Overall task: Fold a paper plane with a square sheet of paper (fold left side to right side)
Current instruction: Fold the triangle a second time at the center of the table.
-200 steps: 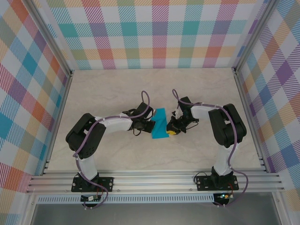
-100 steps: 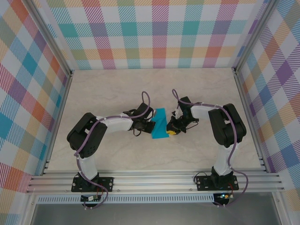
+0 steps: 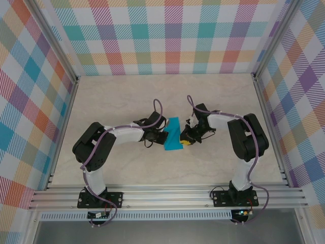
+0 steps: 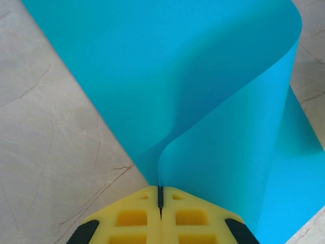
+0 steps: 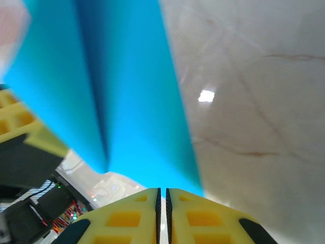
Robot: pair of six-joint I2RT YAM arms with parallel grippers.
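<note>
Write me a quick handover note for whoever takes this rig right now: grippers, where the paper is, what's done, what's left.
Left gripper: shut on an edge of the square sheet of paper.
Right gripper: slightly open, near the sheet's edge.
Paper: on the table, between both grippers, bent over itself in a soft loop, not creased.
Done: one side lifted and brought over.
Left: align edges, press the crease flat, then every later plane fold.
</note>
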